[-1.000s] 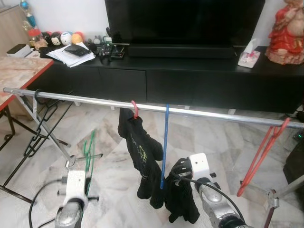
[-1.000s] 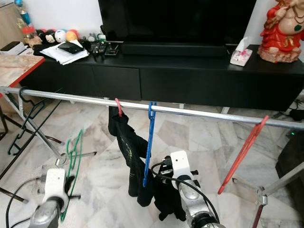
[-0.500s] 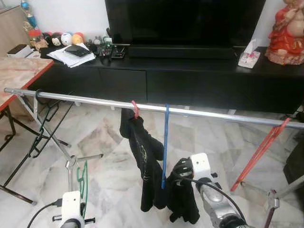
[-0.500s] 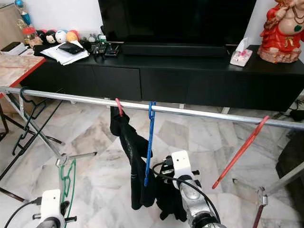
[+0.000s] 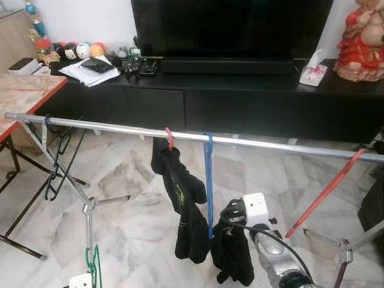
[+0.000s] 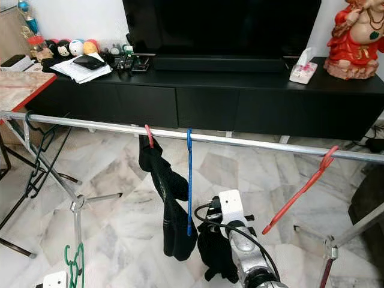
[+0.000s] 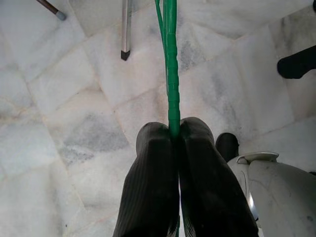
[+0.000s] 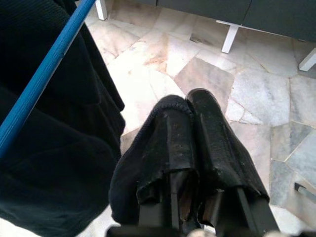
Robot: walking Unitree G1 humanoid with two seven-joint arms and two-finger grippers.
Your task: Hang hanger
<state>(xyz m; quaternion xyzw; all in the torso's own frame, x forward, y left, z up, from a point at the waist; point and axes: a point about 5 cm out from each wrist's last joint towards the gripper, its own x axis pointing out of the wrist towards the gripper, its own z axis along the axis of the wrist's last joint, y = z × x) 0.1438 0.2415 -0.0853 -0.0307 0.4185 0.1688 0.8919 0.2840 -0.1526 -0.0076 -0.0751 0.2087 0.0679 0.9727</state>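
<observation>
My left gripper [image 7: 174, 129] is shut on a green hanger [image 7: 170, 59], which shows low at the bottom left [image 5: 93, 265] above the marble floor. A silver rail [image 5: 270, 143] runs across in front of me. A blue hanger [image 5: 209, 180] hangs from it, and a black garment [image 5: 186, 204] hangs beside it from a pink hook [image 5: 169, 137]. My right gripper [image 8: 186, 101] is shut on black cloth [image 8: 59, 163] below the blue hanger [image 8: 44, 79], under the middle of the rail.
A red hanger [image 5: 327, 191] hangs tilted at the rail's right end, a black hanger [image 5: 58, 161] near its left end. The rack's legs [image 5: 89, 207] stand on the floor. Behind are a black TV cabinet [image 5: 240, 102] and a red-edged table [image 5: 24, 96].
My left arm has dropped toward the bottom of the view with the green hanger. The red and black hangers have swung a little. The right gripper stays on the cloth.
</observation>
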